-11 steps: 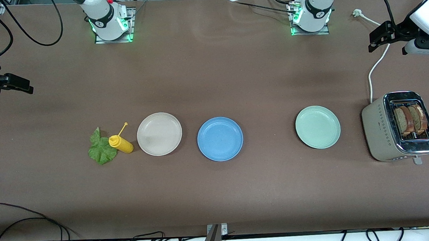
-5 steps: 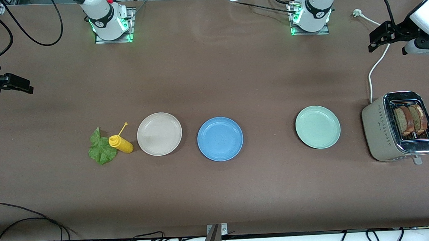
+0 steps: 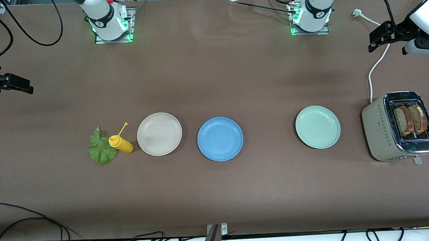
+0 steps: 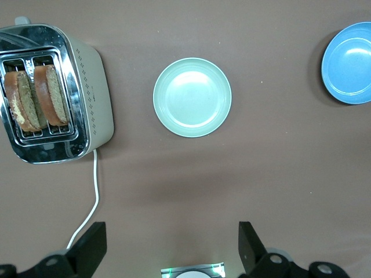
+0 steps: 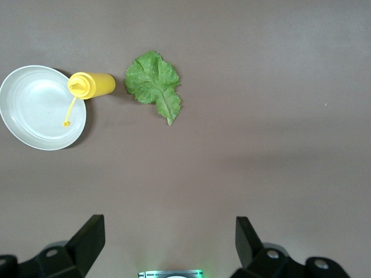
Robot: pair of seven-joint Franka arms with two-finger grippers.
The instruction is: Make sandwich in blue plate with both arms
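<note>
The blue plate (image 3: 220, 138) lies bare at the table's middle, and part of it shows in the left wrist view (image 4: 348, 62). Two brown toast slices (image 3: 410, 119) stand in the toaster (image 3: 380, 129) at the left arm's end; they also show in the left wrist view (image 4: 36, 98). The green lettuce leaf (image 3: 100, 147) lies flat toward the right arm's end, also in the right wrist view (image 5: 153, 82). My left gripper (image 3: 385, 39) hangs open and empty high over the white cord. My right gripper (image 3: 11, 83) hangs open and empty high over its end of the table.
A yellow squeeze bottle (image 3: 121, 143) lies on its side between the lettuce and a beige-white plate (image 3: 159, 134). A mint-green plate (image 3: 317, 127) sits between the blue plate and the toaster. The toaster's white cord (image 3: 373, 69) runs toward the left arm's base.
</note>
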